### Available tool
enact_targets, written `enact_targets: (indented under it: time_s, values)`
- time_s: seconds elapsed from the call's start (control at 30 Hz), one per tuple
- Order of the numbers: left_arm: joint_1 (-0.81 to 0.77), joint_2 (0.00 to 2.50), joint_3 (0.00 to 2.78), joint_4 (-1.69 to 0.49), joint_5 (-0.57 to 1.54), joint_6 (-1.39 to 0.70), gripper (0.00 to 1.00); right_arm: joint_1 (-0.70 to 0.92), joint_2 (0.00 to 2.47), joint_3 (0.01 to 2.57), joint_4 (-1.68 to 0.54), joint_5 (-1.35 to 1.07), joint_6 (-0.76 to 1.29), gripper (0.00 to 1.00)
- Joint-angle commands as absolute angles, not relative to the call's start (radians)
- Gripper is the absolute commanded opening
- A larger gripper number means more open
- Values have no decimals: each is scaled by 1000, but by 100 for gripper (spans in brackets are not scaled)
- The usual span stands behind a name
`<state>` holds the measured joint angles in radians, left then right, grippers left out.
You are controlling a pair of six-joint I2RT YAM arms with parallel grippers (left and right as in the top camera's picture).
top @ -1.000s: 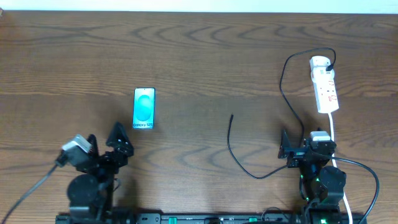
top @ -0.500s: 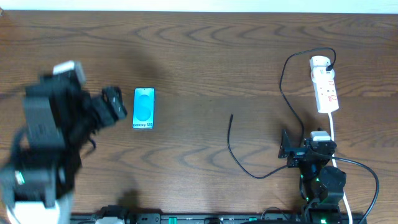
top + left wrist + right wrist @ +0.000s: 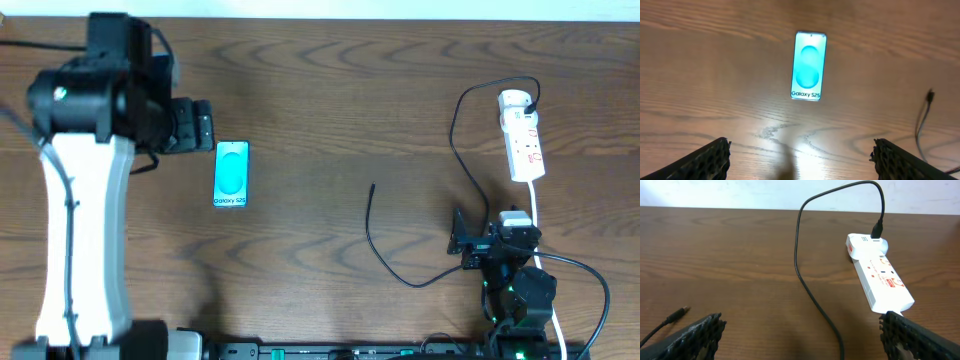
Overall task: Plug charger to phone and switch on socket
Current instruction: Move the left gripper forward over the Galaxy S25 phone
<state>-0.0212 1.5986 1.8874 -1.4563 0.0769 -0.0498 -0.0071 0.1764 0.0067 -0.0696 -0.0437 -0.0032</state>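
Phone [image 3: 231,174], charger [image 3: 367,222], socket [image 3: 524,140]: one each

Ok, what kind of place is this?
Probably a lab or office test bench: a wood-grain table with a phone, a white power strip and a charger cable laid out, a plain pale wall behind.

Left arm [image 3: 85,200] lifted off near-edge rest, stretched forward; left fingers [image 3: 204,120] now just left of phone [image 3: 231,174].
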Motion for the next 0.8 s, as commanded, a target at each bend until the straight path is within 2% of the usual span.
enact_targets:
  time_s: [0.0,0.6,0.63,0.7,0.77]
  values:
    - [-17,1649,1903,-1461,83,-30,91,8,175,6,-74,-35,11,99]
    - [-17,1810,1902,-1432,83,-30,91,8,175,6,-74,-35,11,99]
    - [-17,1811,1902,-1427,83,-30,82,8,175,6,-74,-35,11,99]
    - [-17,1812,1902,-1417,82,-26,53,8,175,6,-74,-35,11,99]
    - [-17,1812,1902,-1411,82,-25,50,8,175,6,-74,-35,11,99]
